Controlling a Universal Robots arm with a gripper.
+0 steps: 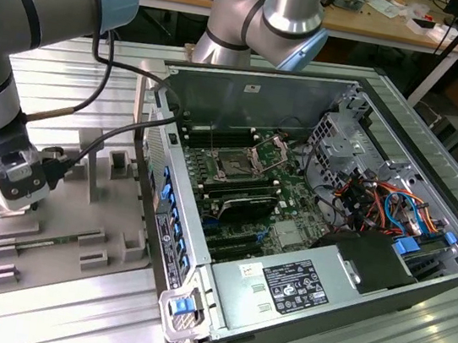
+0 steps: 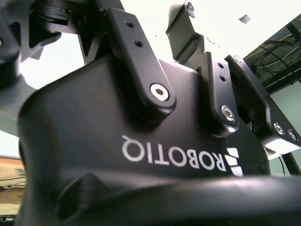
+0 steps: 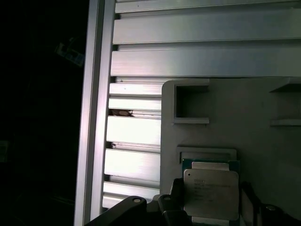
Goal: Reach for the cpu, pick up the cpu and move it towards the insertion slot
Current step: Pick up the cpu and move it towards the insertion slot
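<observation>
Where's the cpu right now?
In the first wrist view the cpu is on the grey tray, near its edge beside the slatted table. The exterior view has that tray on its left, beside the open computer case, under the gripper.

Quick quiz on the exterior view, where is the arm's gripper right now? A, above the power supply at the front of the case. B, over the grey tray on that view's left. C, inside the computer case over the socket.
B: the gripper hangs over the grey tray, outside the computer case and apart from the insertion slot; the first wrist view shows the cpu at the tray, right by it.
</observation>
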